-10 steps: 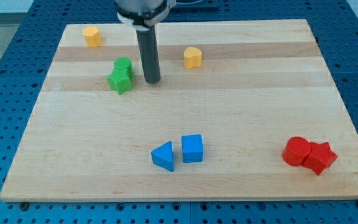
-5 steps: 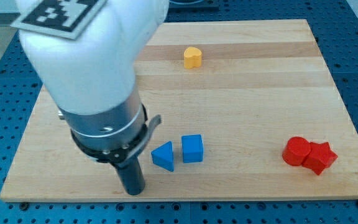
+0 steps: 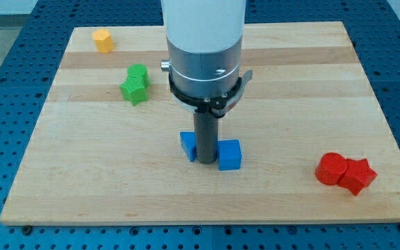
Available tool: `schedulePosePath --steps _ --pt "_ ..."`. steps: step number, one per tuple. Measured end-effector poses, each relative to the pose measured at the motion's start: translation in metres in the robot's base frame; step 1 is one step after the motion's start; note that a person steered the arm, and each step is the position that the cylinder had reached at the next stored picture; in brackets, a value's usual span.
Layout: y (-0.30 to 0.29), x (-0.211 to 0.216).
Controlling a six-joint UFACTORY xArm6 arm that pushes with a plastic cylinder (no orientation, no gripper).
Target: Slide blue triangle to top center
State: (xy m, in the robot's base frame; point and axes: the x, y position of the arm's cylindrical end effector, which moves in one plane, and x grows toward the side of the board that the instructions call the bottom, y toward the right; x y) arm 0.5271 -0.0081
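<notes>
Camera view has my tip point(image 3: 203, 160) planted right between the two blue pieces, a bit below the middle of the counter point(image 3: 61, 173). The blue triangle point(image 3: 188, 146) sits touching the rod on the view's left, partly hidden behind it, and the blue cube point(image 3: 230, 154) is touching or nearly touching on the view's right.

No hand on this rig, just the bare rod, so nothing to open or clench; it's push only.

Handling-wise, I'd guess the triangle is a light, hard little plastic block that skates easily on smooth wood. Sloped faces tend to make it spin off the rod if I hit it off-centre, so I reckon the best contact is flat on its lower side, from the view's bottom, shoving straight up toward top center. Right now I'm beside it, not under it, so I'd need to reposition. The cube could get dragged along too.

Count: two blue blocks, two green ones point(image 3: 135, 83) huddled together upper left, two red ones point(image 3: 346, 171) touching at lower right, one yellow block point(image 3: 103, 39) in the top left corner. Anything behind the arm I can't see.
</notes>
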Motion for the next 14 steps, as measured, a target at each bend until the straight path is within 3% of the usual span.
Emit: schedulePosePath --steps 3,5,7,9,12,14 --pt "-0.047 0.001" --pt "-0.046 -0.050" --pt "-0.009 -0.080" --pt "-0.018 -0.135" --pt "-0.059 -0.129" --pt "-0.090 -0.160"
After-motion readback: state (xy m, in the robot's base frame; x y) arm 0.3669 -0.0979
